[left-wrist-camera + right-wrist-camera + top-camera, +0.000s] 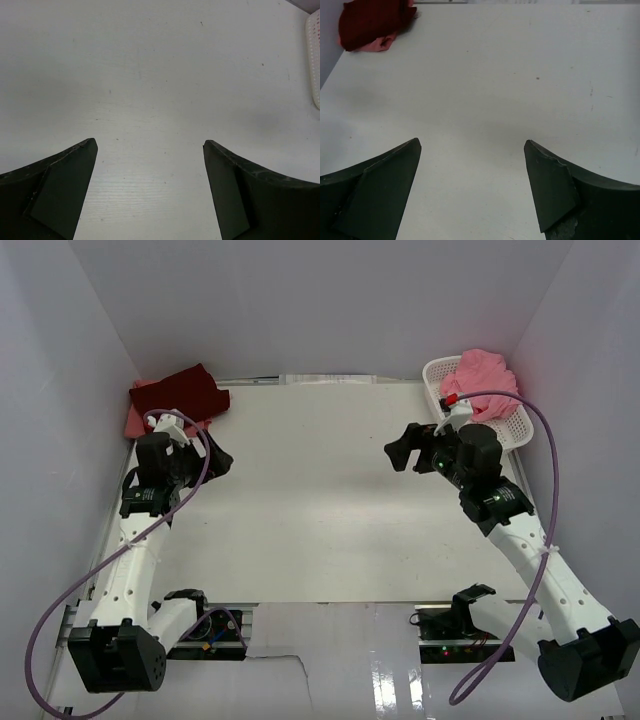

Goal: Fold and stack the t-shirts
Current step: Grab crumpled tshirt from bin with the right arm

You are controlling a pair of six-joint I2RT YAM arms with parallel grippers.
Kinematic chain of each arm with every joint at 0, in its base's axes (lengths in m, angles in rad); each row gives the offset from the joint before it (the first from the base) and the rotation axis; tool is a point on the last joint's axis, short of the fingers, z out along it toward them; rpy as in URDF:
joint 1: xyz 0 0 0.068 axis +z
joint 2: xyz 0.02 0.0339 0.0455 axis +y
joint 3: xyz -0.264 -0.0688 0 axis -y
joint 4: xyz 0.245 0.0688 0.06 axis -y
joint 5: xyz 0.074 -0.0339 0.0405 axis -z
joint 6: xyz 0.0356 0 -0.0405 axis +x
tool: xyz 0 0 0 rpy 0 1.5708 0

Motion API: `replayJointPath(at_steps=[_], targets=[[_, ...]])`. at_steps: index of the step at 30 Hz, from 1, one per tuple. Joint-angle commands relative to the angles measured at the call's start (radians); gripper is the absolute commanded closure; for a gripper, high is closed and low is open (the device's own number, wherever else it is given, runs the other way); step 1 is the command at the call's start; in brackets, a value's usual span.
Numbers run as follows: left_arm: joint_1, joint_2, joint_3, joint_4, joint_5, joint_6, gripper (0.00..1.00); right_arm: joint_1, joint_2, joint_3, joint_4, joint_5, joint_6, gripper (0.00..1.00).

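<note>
A dark maroon t-shirt (pixel 182 393) lies folded at the back left corner of the table, on top of a salmon pink t-shirt (pixel 137 421) whose edge shows under it. Both also show far off in the right wrist view, the maroon t-shirt (pixel 372 20) above the salmon one (pixel 381 44). A light pink t-shirt (pixel 486 381) lies bunched in the white mesh basket (pixel 516 426) at the back right. My left gripper (pixel 222 462) (pixel 150 145) is open and empty just in front of the stack. My right gripper (pixel 402 449) (pixel 472 145) is open and empty left of the basket.
White walls close in the table at the back and both sides. The basket's edge (pixel 314 65) shows at the right of the left wrist view. Purple cables loop from both arms. The arm bases and their electronics sit at the near edge.
</note>
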Motion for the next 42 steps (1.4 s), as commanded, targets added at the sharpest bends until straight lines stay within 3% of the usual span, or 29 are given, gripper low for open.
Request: replayJointPath(at_steps=[1,4,5,8,9,13,27,30,35,36,38,39,40,41,42], targets=[[-0.014,0.027,0.018,0.026,-0.004,-0.040,0.02,0.002,0.015,0.051,0.001,0.191,0.002,0.10],[-0.065,0.052,0.031,0.023,-0.056,-0.076,0.02,0.002,0.099,0.110,-0.025,0.327,-0.077,0.10],[-0.068,0.072,0.035,0.020,-0.055,-0.079,0.02,0.000,0.136,0.171,-0.045,0.471,-0.096,0.10],[-0.082,0.104,0.061,0.003,-0.061,-0.090,0.02,-0.079,0.360,0.314,-0.178,0.635,-0.066,0.10],[-0.085,0.108,0.063,0.002,-0.052,-0.090,0.02,-0.172,0.470,0.407,-0.225,0.604,-0.050,0.10],[-0.097,0.086,0.048,0.010,-0.032,-0.074,0.02,-0.325,0.682,0.522,-0.171,0.550,0.007,0.10],[-0.120,0.061,0.012,0.023,0.008,-0.030,0.02,-0.429,1.357,1.120,-0.209,0.724,0.024,0.10],[-0.131,0.061,0.012,0.020,0.005,-0.022,0.02,-0.467,1.445,1.195,-0.208,0.725,0.039,0.10],[-0.148,0.053,0.011,0.014,-0.016,-0.014,0.02,-0.483,1.533,1.273,-0.172,0.857,-0.021,0.10],[-0.154,0.056,0.011,0.014,-0.018,-0.013,0.02,-0.483,1.536,1.270,-0.140,0.868,-0.041,0.06],[-0.155,0.064,0.012,0.014,-0.019,-0.013,0.02,-0.490,1.549,1.272,-0.129,0.906,-0.056,0.26],[-0.157,0.066,0.012,0.014,-0.021,-0.013,0.02,-0.495,1.553,1.276,-0.128,0.871,-0.056,0.30],[-0.157,0.067,0.014,0.014,-0.022,-0.013,0.02,-0.501,1.556,1.278,-0.126,0.847,-0.055,0.45],[-0.157,0.067,0.014,0.014,-0.022,-0.013,0.02,-0.507,1.557,1.278,-0.126,0.827,-0.049,0.76],[-0.157,0.067,0.012,0.014,-0.025,-0.013,0.02,-0.507,1.553,1.276,-0.128,0.808,-0.047,0.92]])
